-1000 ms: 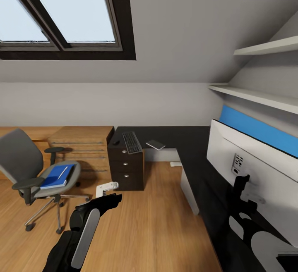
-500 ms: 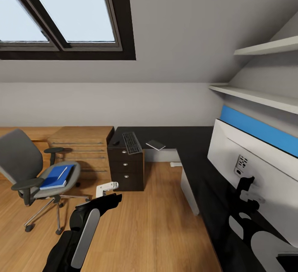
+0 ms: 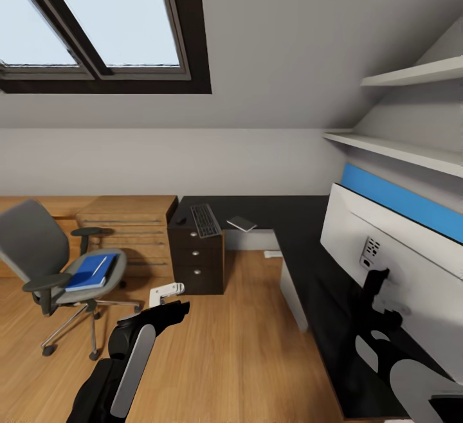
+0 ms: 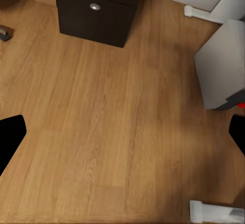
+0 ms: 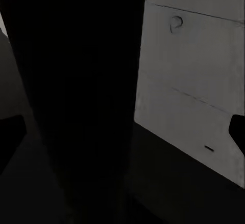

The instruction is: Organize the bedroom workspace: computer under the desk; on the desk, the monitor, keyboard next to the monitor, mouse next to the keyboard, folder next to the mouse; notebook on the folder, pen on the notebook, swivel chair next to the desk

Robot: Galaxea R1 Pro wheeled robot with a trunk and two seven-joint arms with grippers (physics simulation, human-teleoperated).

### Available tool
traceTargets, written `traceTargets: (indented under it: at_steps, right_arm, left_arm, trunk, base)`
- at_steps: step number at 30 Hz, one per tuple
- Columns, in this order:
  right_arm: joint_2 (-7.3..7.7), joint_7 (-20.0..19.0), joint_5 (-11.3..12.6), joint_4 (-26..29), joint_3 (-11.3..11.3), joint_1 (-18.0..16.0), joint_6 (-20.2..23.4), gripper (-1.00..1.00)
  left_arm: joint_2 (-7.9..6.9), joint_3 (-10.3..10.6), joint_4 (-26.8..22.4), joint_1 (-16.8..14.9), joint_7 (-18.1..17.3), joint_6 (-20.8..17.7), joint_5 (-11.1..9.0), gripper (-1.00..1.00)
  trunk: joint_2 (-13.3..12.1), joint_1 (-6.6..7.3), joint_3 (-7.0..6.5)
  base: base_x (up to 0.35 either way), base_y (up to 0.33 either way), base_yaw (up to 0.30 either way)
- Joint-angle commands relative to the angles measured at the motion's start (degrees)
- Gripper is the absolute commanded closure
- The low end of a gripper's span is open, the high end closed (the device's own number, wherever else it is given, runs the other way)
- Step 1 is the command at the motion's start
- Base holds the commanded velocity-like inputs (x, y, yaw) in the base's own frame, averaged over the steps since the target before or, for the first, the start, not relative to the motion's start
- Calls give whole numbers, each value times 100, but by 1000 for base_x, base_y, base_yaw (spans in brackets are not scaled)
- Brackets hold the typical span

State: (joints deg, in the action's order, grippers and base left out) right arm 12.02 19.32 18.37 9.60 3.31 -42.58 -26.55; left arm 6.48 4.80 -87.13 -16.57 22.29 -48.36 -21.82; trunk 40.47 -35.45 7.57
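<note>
From my head camera, my right gripper (image 3: 375, 276) sits against the monitor's (image 3: 411, 262) white back on the desk (image 3: 302, 230); its grip I cannot tell. My left gripper (image 3: 166, 290) hangs over the floor, the folder (image 3: 90, 272) on the swivel chair (image 3: 48, 262) beyond it. Left wrist: fingers spread, empty, above wood floor (image 4: 112, 132). Right wrist: the monitor's pale back (image 5: 194, 81) looms close.

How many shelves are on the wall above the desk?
2: an upper shelf high at the right, and a lower shelf beneath it, above the monitor. Others may lie beyond the frame.
</note>
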Motion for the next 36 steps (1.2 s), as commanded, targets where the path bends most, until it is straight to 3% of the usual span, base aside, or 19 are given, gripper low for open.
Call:
traceTargets:
  at_steps: [1, 18, 20, 36]
  right_arm:
    - [1, 19, 47, -2, 31, -5, -20, -100]
    - [-6, 27, 53, -2, 37, -5, -17, -100]
    - [-6, 21, 53, -2, 38, -5, -17, -100]
    - [-15, 24, 53, 0, 38, -5, -17, -100]
  left_arm:
    - [1, 3, -6, -6, 55, -15, -61, -100]
    - [2, 3, 3, -5, 66, -18, -62, -100]
    - [10, 29, 362, -8, 77, -1, -37, -100]
    - [11, 38, 425, -6, 74, 19, -29, -100]
  trunk:
    - [9, 1, 10]
    - [9, 1, 10]
    - [9, 1, 10]
    - [9, 1, 10]
  base:
    - [-285, 0, 0]
    - [-310, -23, 0]
    - [-63, -301, 0]
    - [47, -340, 0]
